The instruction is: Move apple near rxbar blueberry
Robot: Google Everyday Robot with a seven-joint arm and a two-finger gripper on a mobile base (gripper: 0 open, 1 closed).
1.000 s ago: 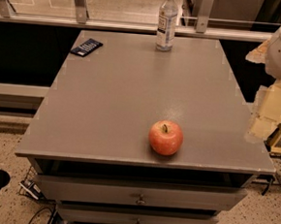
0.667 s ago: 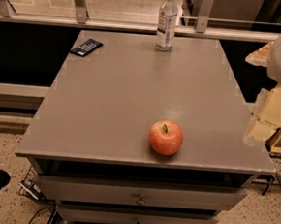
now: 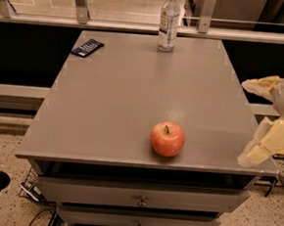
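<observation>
- Apple [image 3: 167, 139] sits upright on the grey table [image 3: 113, 108], near the front edge and right of centre. The stem dimple faces up and the short dark stem is visible. It's round, so no real long axis.
- Rxbar blueberry [image 3: 87, 47] lies flat at the far-left corner of the table. Its long axis runs diagonally, near-left end to far-right end, w/ the pale lettering face up. It's well apart from the apple, across the tabletop.
- Gripper [image 3: 267, 144] is cream-coloured and hangs off the table's right side by the front-right corner. It's at about the apple's depth, apart from the apple and touching nothing. Claw state: open.
- Vs. the earlier frames: the gripper sits lower in view, closer to the front-right corner. Apple, bar and bottle haven't moved.
- Containers: a clear plastic bottle [image 3: 169, 21] stands upright at the far edge, right of centre, w/ a white cap on and a label round the middle. Its fill level can't be made out.
- Drawers [image 3: 140, 196] are stacked under the tabletop at the front, each w/ a small knob. They look pushed in, contents hidden.
</observation>
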